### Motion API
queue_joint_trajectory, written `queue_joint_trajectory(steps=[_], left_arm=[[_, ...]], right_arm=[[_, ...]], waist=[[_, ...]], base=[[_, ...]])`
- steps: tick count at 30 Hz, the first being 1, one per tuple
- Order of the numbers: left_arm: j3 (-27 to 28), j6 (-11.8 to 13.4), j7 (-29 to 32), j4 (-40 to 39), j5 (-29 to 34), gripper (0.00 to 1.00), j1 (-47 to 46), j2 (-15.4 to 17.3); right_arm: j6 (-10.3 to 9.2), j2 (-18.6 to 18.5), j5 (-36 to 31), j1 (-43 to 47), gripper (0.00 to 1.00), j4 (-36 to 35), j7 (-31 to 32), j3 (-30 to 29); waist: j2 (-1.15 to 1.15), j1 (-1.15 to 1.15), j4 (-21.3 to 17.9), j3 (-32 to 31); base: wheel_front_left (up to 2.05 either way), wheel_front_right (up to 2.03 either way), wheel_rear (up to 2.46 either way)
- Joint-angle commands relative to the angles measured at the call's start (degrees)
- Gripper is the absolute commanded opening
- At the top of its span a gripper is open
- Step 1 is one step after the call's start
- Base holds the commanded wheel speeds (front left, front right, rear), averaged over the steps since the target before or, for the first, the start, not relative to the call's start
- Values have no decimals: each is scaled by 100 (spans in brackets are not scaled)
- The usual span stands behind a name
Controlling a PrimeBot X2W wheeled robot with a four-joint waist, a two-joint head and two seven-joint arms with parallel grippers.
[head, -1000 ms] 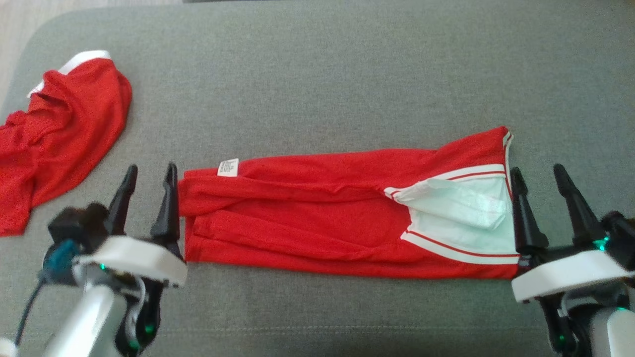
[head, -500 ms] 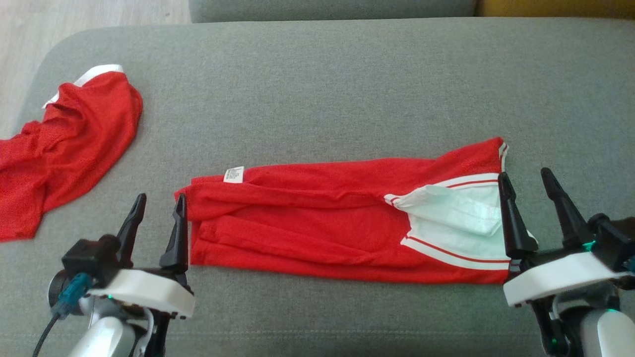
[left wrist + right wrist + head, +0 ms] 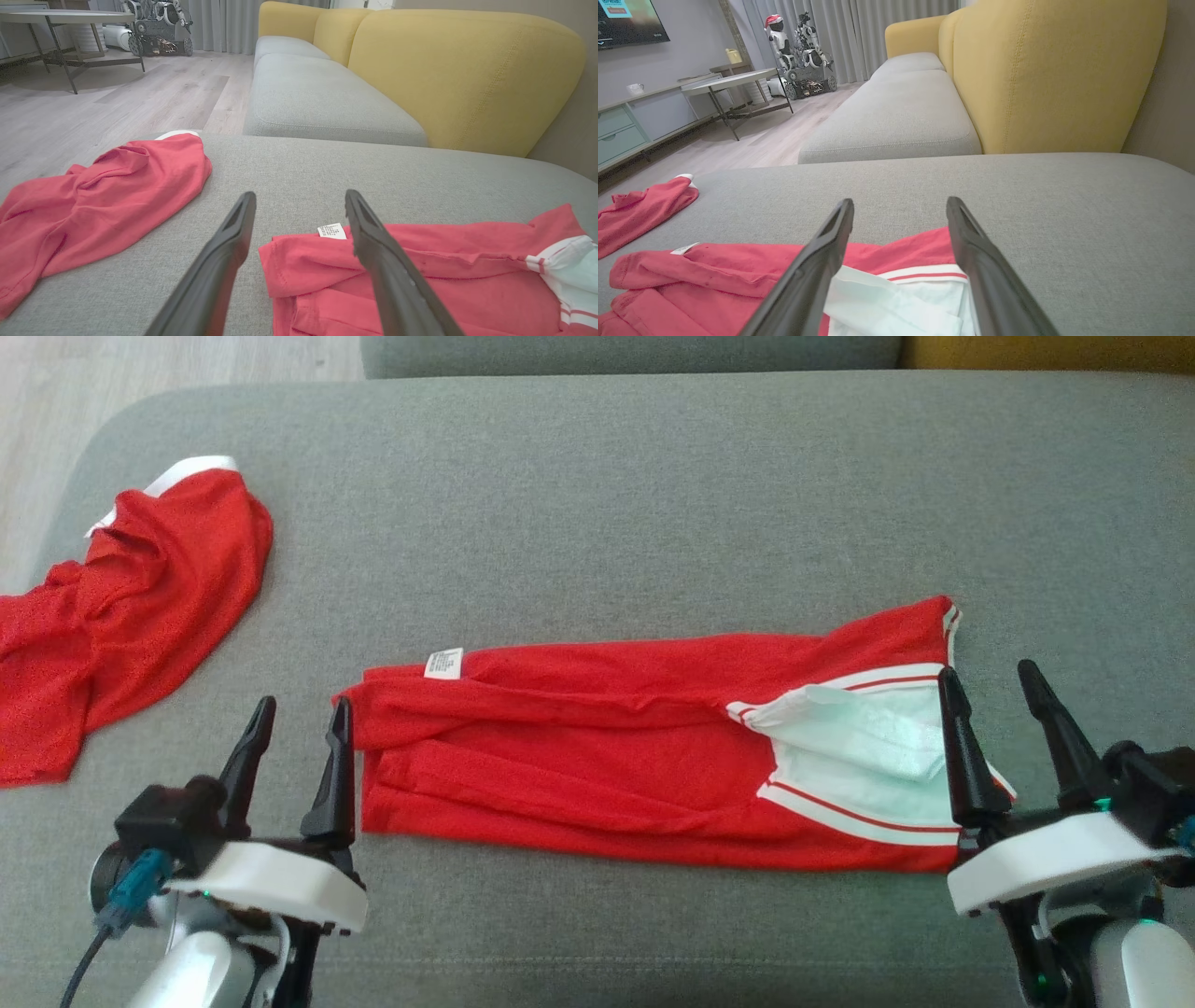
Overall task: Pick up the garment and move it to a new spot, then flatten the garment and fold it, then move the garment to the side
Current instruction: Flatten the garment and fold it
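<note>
Jaws agape at either end of the garment (image 3: 579, 775), pointing forward.

A crumpled red shirt (image 3: 131, 607) lies at the grey sofa cushion's (image 3: 607, 504) left end; yellow backrest (image 3: 462, 79), wooden floor (image 3: 117, 107), table (image 3: 65, 16) beyond

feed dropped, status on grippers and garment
Folded garment flat on cushion, unheld. Left gripper open at its left end, right gripper open at its right end. Crumpled red garment far left, clear.
</note>
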Motion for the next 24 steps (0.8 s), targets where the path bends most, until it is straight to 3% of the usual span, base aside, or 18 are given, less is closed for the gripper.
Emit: queue_joint_trajectory(steps=[1,6,15,24], left_arm=[[217,30,3,-188,37,100,-227,159],[211,-6,-4,-183,46,100,-387,137],[70,-215,-35,-44,115,100,-817,-33],[76,-397,-73,157,164,100,-1041,-230]], right_arm=[[-4,-60,37,-191,100,-153,-37,114],[-4,-209,100,-612,100,197,-14,109],[-4,-702,92,-1444,100,1678,419,-45],[-4,-611,73,-1389,100,2191,1326,-209]], waist=[[0,0,13,26],[0,0,50,179],[0,0,194,571],[0,0,223,869]], base=[[0,0,0],[0,0,0],[0,0,0],[0,0,0]])
